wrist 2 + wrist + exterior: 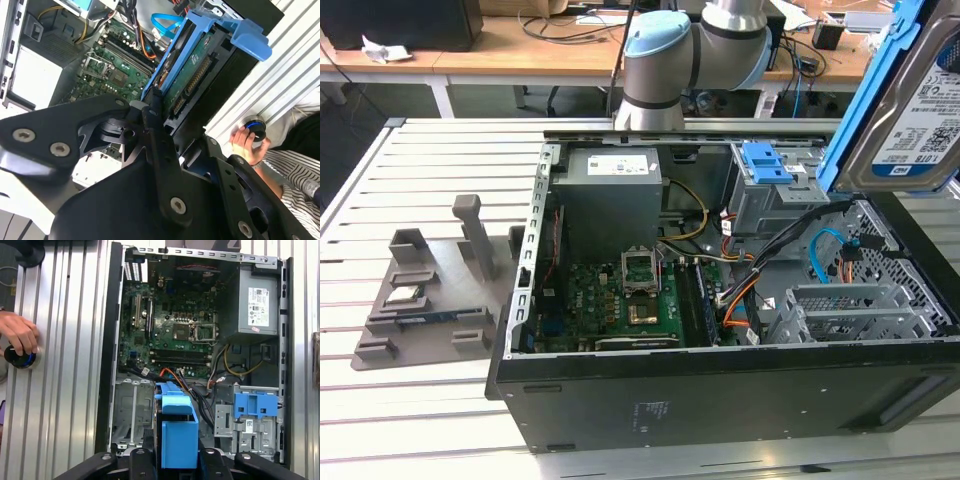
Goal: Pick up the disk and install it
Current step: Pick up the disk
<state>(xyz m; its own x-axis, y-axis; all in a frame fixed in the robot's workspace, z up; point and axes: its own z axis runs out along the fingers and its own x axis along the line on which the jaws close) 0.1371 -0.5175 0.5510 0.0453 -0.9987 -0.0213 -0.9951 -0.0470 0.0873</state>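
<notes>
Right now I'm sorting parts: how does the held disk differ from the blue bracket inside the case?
The disk carries a silver drive; the blue bracket holds none. The end effector holds the disk tilted above the case; the blue bracket sits inside it. Both show blue plastic.

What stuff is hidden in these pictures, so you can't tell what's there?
- Exterior view: the disk runs off the top and right edges, so its far end is cut off.
- First wrist view: the disk covers part of the computer case behind it.
- First wrist view: a hand partly covers a round black knob; its purpose is unclear.
</notes>
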